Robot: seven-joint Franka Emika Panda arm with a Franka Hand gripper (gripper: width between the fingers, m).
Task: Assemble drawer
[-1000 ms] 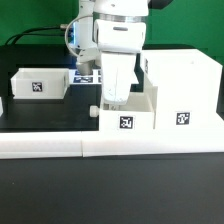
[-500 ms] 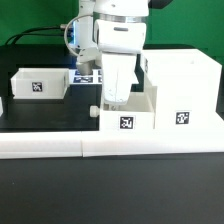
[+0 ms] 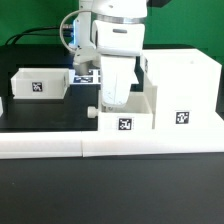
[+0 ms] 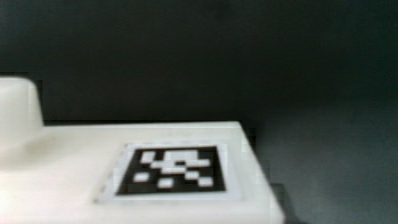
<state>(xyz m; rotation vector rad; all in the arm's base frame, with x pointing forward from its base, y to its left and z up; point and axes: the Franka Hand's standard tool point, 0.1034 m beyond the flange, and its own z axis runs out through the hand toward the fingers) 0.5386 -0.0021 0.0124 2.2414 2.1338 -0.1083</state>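
In the exterior view a small white open drawer box (image 3: pixel 140 117) with a tag on its front stands in the middle, against the tall white drawer housing (image 3: pixel 185 85) on its right. A small knob (image 3: pixel 93 111) sticks out on the box's left. My gripper (image 3: pixel 113 100) reaches down into the box's left end. Its fingertips are hidden, so I cannot tell whether it holds anything. A second white drawer box (image 3: pixel 38 84) stands at the exterior view's left. The wrist view shows no fingers, only a white tagged panel (image 4: pixel 175 168) close up.
The marker board (image 3: pixel 88 75) lies behind the arm on the black table (image 3: pixel 50 115). A long white rail (image 3: pixel 110 147) runs along the front edge. A white piece (image 3: pixel 2 108) shows at the far left edge. A rounded white part (image 4: pixel 15 110) shows in the wrist view.
The upper arm has shifted very slightly toward the exterior view's left. The gripper stays in the drawer box and the box has shifted slightly left with it.
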